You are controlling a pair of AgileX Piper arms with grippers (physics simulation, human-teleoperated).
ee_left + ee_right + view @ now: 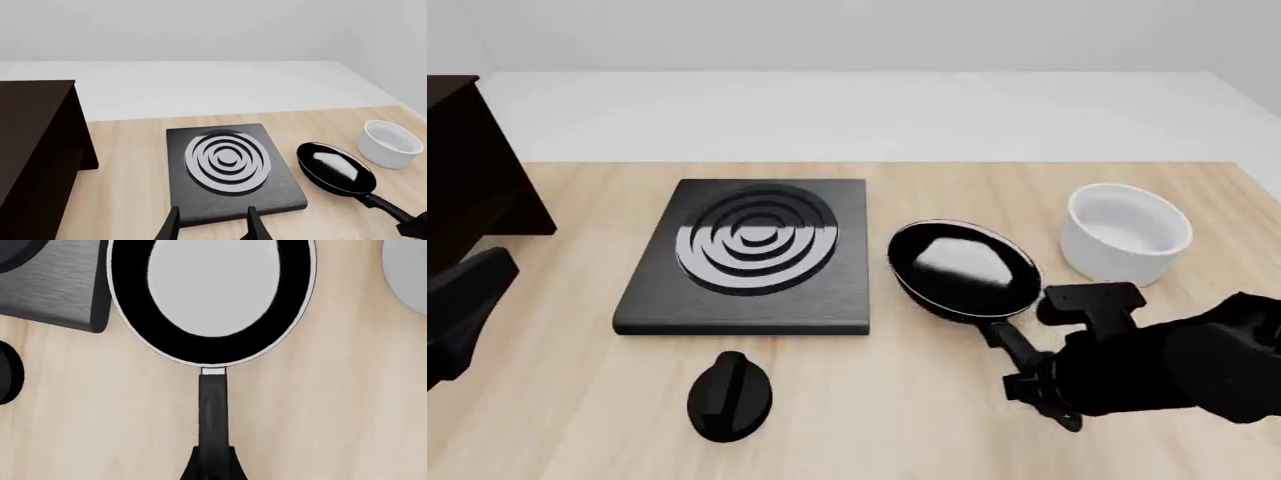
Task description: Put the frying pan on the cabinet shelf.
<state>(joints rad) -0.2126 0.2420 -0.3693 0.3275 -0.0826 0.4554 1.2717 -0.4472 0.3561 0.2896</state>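
While the frying pan [964,268] is lying flat on the bench [561,420], just right of the black stove plate [751,255] and near the white bowl [1125,233], I am bringing my right hand [1044,390] in over the far end of its long slim handle [213,415]. In the right wrist view the handle is running straight toward me and disappearing between dark shapes at the frame's edge, but I cannot tell whether my fingers are apart or already pinching it. I am judging the pan to be stiff and fairly heavy at the round end, so a hold this far out on the handle is likely to let the bowl of the pan droop or twist; the glossy surface also looks slippery, so I am wanting a square, firm clamp across the handle, not the rim. My left hand [212,226] is hanging with its fingers apart, holding nothing, above the near edge of the stove plate. The dark cabinet [474,170] is standing well apart at the far left, with a small black knob [730,395] in front of the plate.
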